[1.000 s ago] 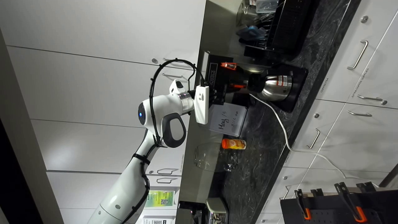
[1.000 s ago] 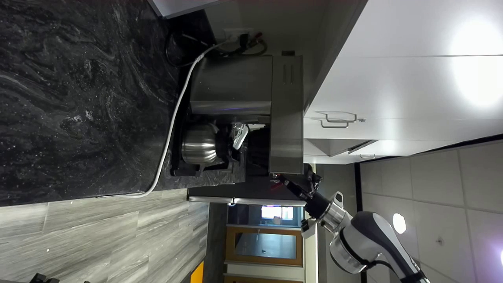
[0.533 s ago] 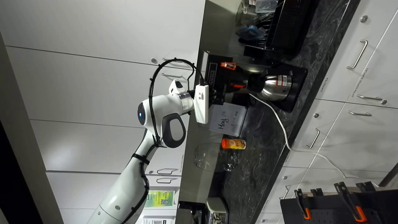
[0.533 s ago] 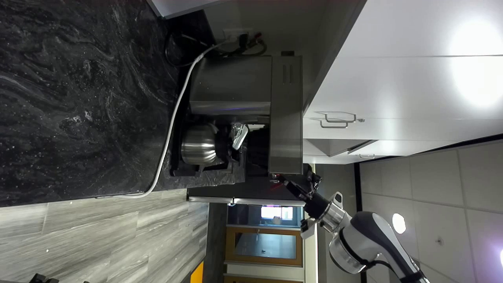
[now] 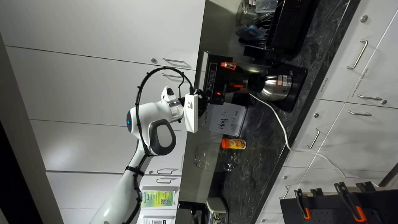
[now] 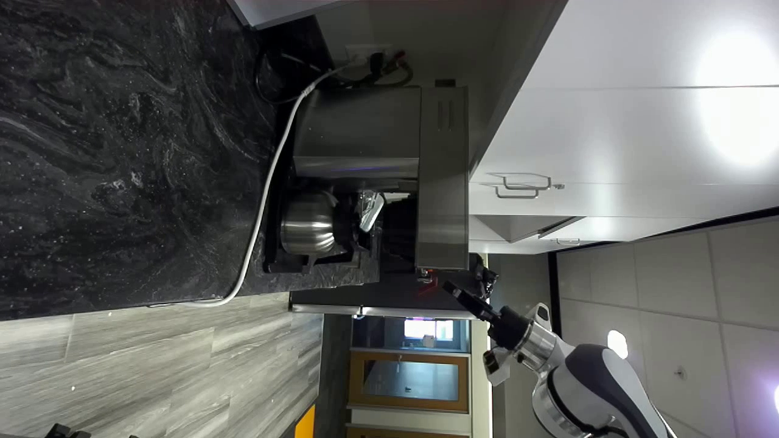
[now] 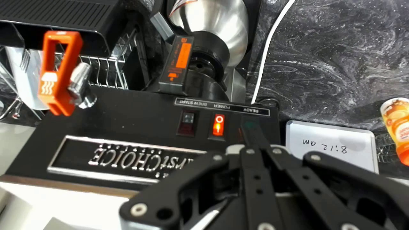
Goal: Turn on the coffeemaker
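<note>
A black boxy drip coffeemaker (image 7: 140, 111) is found standing on the dark marbled table (image 7: 319, 70). On its black front panel (image 7: 153, 131) the orange-red rocker power switch (image 7: 219, 125) is seen glowing; no light is shown by the dark brew-start switch (image 7: 187, 124) next to it. The shiny silvery round carafe (image 7: 220, 22) is seated below. The black two-fingered gripper (image 7: 250, 124) is held with tips together, nothing clasped. Compared with half a second ago, it is drawn back: a gap is now left between gripper (image 6: 448, 286) and panel in an exterior view, and the power switch (image 5: 218, 93), covered at that time, is exposed in an exterior view. Judged: the press is probably made, the task all but complete; the brew-start switch is needed only if brewing is meant too. An earlier unlit state cannot be confirmed. Farther out, a white rectangular board (image 7: 332, 147) is set just beside the coffeemaker, a yellow orange-capped bottle (image 7: 396, 124) beyond.
</note>
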Tool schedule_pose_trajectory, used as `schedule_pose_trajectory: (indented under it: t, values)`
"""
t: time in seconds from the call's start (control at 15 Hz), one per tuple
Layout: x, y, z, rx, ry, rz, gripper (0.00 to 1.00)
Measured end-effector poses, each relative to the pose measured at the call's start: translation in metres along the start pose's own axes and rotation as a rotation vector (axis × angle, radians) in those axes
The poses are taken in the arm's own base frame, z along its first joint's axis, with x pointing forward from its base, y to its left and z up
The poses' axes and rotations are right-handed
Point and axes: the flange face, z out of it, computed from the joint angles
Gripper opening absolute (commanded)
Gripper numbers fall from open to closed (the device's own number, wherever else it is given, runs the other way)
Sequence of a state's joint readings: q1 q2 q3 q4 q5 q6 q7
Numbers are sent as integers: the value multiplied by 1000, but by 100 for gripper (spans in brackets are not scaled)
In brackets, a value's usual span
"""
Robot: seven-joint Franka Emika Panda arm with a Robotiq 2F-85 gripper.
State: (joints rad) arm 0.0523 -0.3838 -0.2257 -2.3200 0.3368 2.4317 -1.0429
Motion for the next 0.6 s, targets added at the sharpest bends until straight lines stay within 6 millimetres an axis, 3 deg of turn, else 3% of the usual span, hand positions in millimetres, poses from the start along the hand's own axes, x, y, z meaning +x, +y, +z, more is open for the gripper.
schedule_pose_trajectory:
  t: [0.27, 0.6]
  values:
    - [-4, -14, -19, -1, -36, 3, 0]
    - [-10, -25, -27, 6, -55, -6, 0]
